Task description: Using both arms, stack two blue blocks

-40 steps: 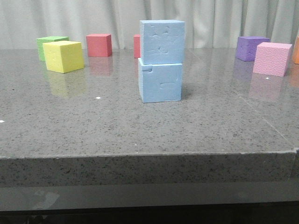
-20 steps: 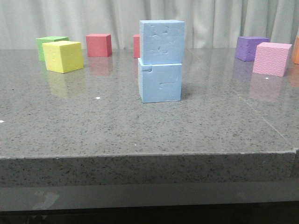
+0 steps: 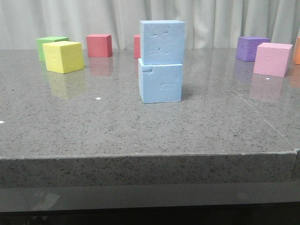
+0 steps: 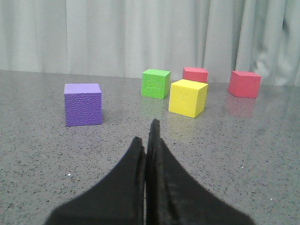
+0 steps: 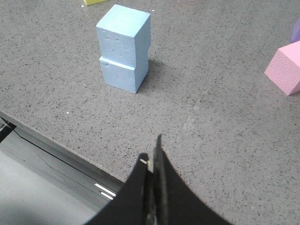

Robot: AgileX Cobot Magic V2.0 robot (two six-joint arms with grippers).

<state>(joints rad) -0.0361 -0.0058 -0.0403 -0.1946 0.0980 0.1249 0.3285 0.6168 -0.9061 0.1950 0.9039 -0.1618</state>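
- Blocks first: the upper blue block (image 3: 162, 41) sits squarely on the lower blue block (image 3: 161, 83), the pair standing upright as one short tower near the middle of the grey speckled tabletop (image 3: 140, 131)
- The top cube is turned very slightly against the one below, so its edges overhang a little on the right side in the front view
- From the right wrist view the same tower shows well apart from the tool, upper block (image 5: 124, 33) over lower block (image 5: 123, 72)
- The right tool (image 5: 152, 164) hangs back above the near edge of the tabletop, its two dark fingers pressed together, holding nothing
- The left tool (image 4: 146, 145) has its fingers together as well, empty, low over the stone
- Ahead of the left tool stand a purple cube (image 4: 83, 104), a green cube (image 4: 155, 83), a yellow cube (image 4: 187, 97) and two red cubes (image 4: 244, 84), all apart from one another except the yellow, which overlaps one red in that view
- A pink cube (image 3: 273, 58) stands at the far right of the tabletop, just beside the purple one
- Pale curtain (image 3: 211, 18) hangs behind everything
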